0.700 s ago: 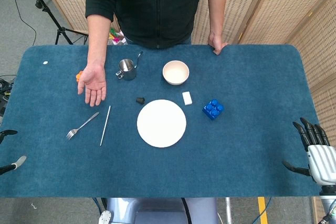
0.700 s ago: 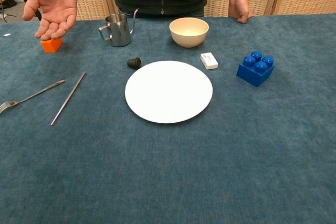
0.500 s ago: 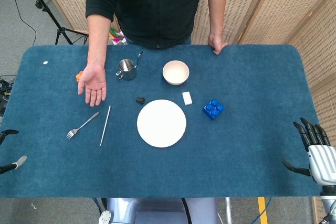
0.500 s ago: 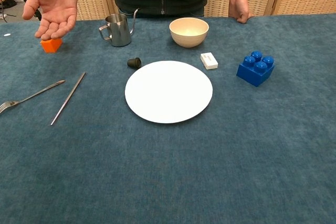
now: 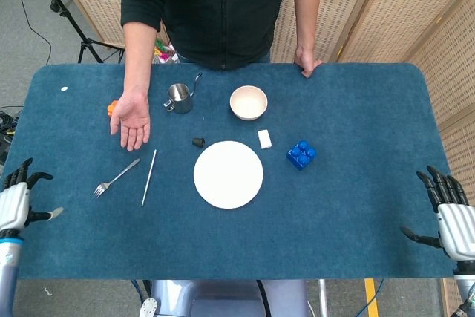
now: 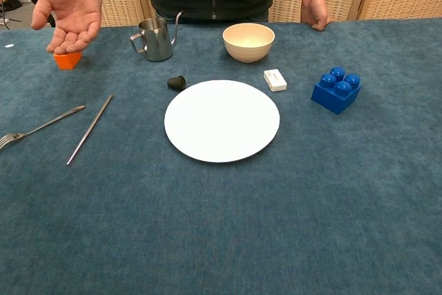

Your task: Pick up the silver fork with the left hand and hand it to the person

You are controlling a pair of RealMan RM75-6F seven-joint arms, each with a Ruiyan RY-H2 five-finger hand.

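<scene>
The silver fork [image 5: 116, 177] lies flat on the blue table, tines toward the near left; the chest view shows the fork [image 6: 40, 128] at its left edge. The person's open palm [image 5: 132, 118] is held out above the table just beyond it, also seen as the palm [image 6: 69, 6] in the chest view. My left hand [image 5: 16, 202] is at the table's left edge, fingers spread, holding nothing, well left of the fork. My right hand [image 5: 449, 217] is open at the right edge, empty. Neither hand shows in the chest view.
A thin metal rod [image 5: 149, 177] lies right beside the fork. A white plate [image 5: 228, 174], black cap [image 5: 198, 141], steel pitcher [image 5: 179, 97], cream bowl [image 5: 248, 102], white eraser [image 5: 264, 138], blue brick [image 5: 300, 154] and orange block [image 6: 66, 59] are spread over the table.
My left hand has come down and further into the head view at the table's left edge, fingers spread. The fork, the person's palm and my right hand have hardly moved.
</scene>
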